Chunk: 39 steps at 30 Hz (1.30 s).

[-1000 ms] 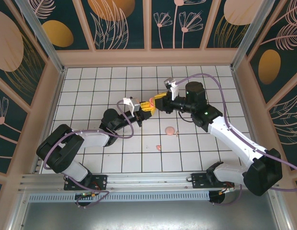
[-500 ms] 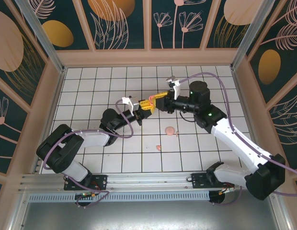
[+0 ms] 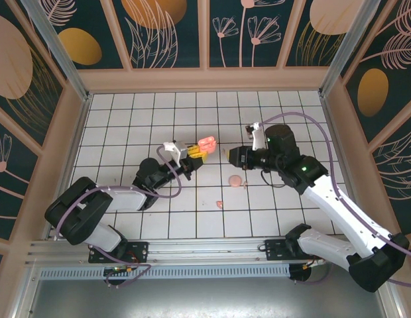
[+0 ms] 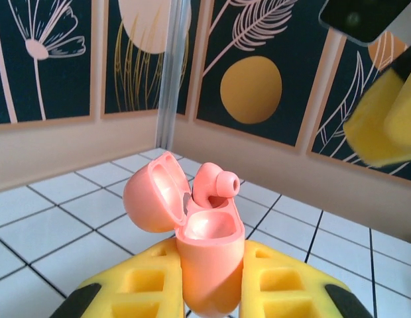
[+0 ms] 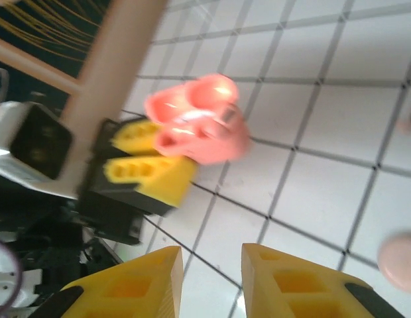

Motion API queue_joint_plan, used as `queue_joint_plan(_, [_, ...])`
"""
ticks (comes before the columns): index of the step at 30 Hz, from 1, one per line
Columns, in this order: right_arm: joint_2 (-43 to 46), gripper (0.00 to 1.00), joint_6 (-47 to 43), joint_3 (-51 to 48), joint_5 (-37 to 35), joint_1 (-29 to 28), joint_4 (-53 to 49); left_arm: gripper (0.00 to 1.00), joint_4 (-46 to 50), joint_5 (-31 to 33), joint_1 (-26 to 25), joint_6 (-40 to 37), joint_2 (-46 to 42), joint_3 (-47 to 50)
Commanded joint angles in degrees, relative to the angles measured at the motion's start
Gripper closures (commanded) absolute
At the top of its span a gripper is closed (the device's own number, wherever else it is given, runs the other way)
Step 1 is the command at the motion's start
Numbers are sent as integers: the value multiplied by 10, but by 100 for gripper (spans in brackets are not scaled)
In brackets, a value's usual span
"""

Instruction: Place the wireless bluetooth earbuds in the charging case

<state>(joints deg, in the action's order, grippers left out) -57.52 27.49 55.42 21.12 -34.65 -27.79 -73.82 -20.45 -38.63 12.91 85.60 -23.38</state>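
One glossy salmon clamshell case [image 4: 209, 255], rounded earbud [image 4: 215, 187] protruding, yellow left fingers [image 4: 147, 283]

Earbud [image 4: 215, 187] in charging case [image 4: 207, 262], disc [image 3: 236, 180] on floor [image 3: 126, 112] to its right

White square-tiled floor [image 3: 126, 119] with dark grout lines, boxed in on three sides. Low peach-coloured wooden skirting [image 3: 205, 79] along the foot of the walls. Above it, dark teal wall panels [image 3: 116, 46] with pale pink line-drawn leaves and flowers and ochre and peach circles, split by peach battens. Silvery aluminium corner posts [image 3: 54, 50] slanting up at back left and back right. Pale pink round disc [image 3: 236, 180] flat on the tiles near the middle of the floor; blurred at the right edge of the right wrist view. Silvery aluminium rail [image 3: 205, 248] along the near edge, then a ribbed grey strip [image 3: 212, 271] and a plain grey sheet [image 3: 192, 298].
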Motion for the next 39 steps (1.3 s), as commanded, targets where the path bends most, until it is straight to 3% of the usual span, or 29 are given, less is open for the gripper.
queue_joint_plan(1, [-13,70,65,-33,-31,-10,-92,87,10,10,3,-19,-29,28])
queue_joint_plan(9, [-95,69,126,-104,-2,-46,-74,87,15,5,3,-15,-58,62])
queue_joint_plan(23, [-286,63,95,-50,-35,-131,-80,88,12,25,3,-8,-85,88])
queue_joint_plan(27, [-324,58,81,-29,-54,-136,-85,87,22,30,3,-15,-96,89])
queue_joint_plan(39, [-384,61,54,10,-58,-139,-86,87,41,37,3,-25,-108,85])
